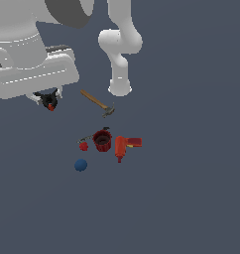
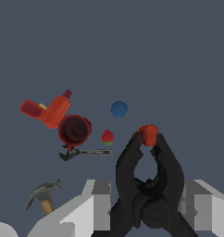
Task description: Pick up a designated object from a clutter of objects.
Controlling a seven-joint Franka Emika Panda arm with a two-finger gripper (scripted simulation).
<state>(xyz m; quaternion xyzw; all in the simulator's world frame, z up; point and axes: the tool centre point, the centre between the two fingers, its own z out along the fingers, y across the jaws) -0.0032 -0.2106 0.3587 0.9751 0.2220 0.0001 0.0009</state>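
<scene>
The designated object, a black spiky tool with red tips [image 1: 47, 100], hangs in my gripper [image 1: 45, 96], lifted well above the floor at the exterior view's upper left. In the wrist view the black tool [image 2: 146, 185] sits between my grey fingers [image 2: 96, 204], its red tip [image 2: 149, 134] pointing away from the wrist. My gripper [image 2: 148, 206] is shut on it. The rest of the clutter lies below on the floor: a dark red cup [image 1: 102, 140], a red power drill [image 1: 124, 147], a blue ball [image 1: 81, 164], a tiny red strawberry [image 1: 83, 146] and a wooden-handled hammer [image 1: 97, 102].
The wrist view shows the cup [image 2: 74, 129], the drill [image 2: 49, 110], the ball [image 2: 119, 109], the strawberry [image 2: 107, 136], the hammer [image 2: 43, 194] and a thin dark grey tool [image 2: 86, 152] beside the cup. The arm's white base [image 1: 120, 85] stands behind the hammer.
</scene>
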